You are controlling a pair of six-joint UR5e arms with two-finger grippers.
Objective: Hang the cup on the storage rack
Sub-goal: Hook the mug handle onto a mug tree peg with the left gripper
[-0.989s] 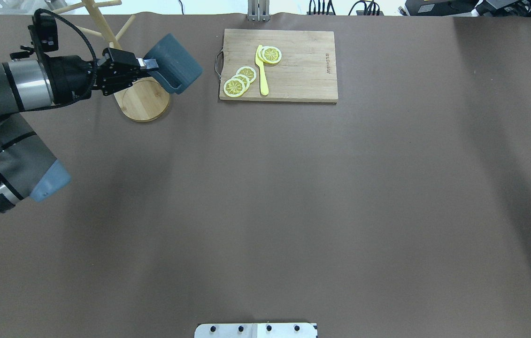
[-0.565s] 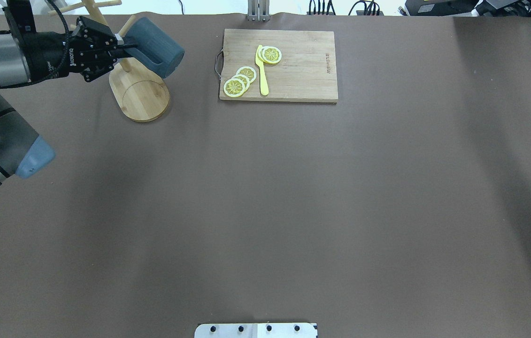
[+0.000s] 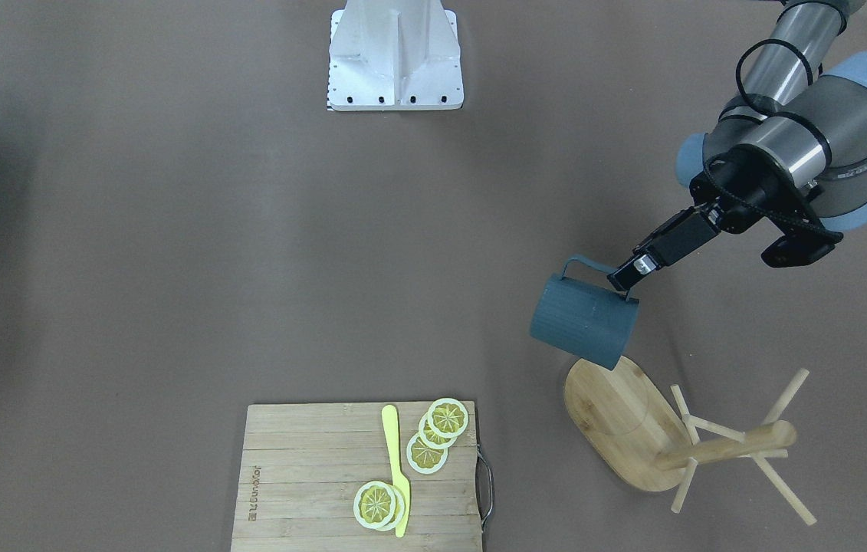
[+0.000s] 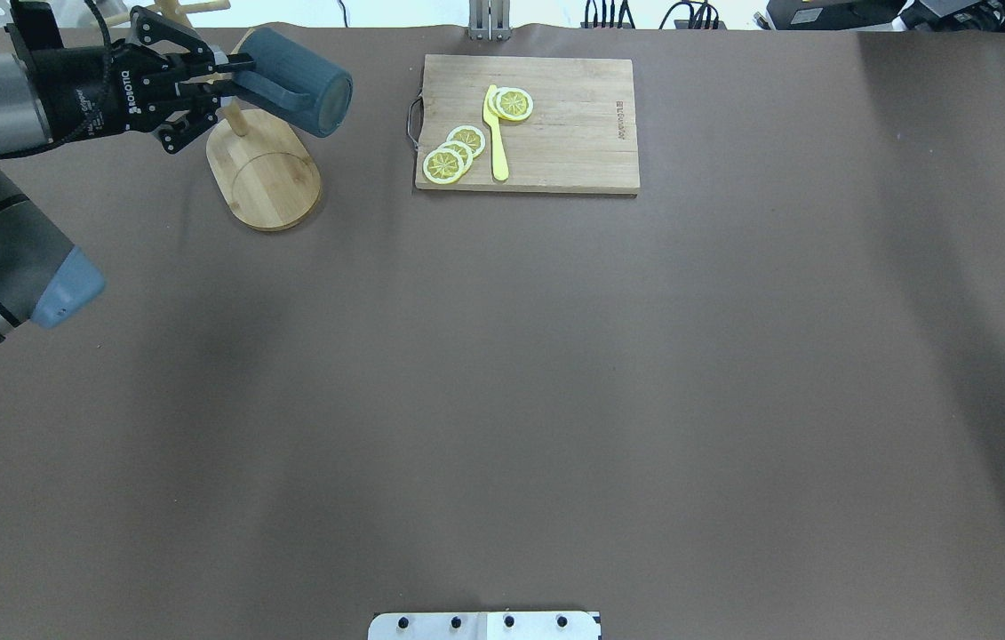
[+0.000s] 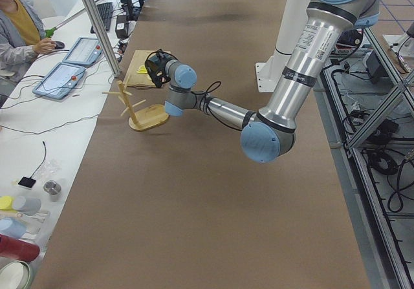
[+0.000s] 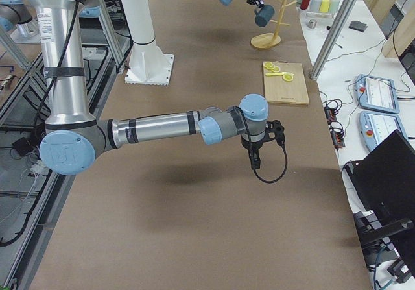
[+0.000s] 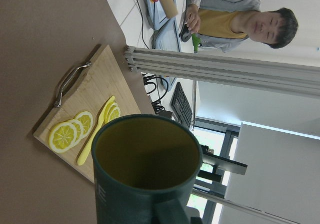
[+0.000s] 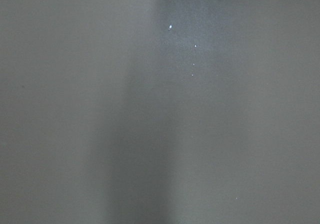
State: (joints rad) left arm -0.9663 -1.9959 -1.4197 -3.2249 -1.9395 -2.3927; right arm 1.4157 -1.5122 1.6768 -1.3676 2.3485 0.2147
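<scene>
My left gripper [image 4: 231, 67] is shut on the handle of the dark blue-grey cup [image 4: 296, 80]. It holds the cup on its side in the air, over the robot-side end of the bamboo rack's oval base [image 4: 264, 169]. From across the table the gripper [image 3: 625, 280], the cup [image 3: 585, 322] and the rack's post and pegs [image 3: 732, 448] show; the cup is apart from the pegs. The left wrist view looks into the cup's yellowish inside [image 7: 145, 159]. My right gripper [image 6: 253, 157] hangs low over the bare table; I cannot tell its state.
A rectangular cutting board [image 4: 573, 124] with lemon slices [image 4: 453, 153] and a yellow knife [image 4: 495, 133] lies to the right of the rack. A metal frame post [image 5: 97, 24] and an operator [image 5: 19, 17] are beyond the table's far edge.
My left gripper has carried the cup left and toward the far edge, uncovering the rack's base. The wrist has turned, so the cup now lies with its bottom pointing right.
</scene>
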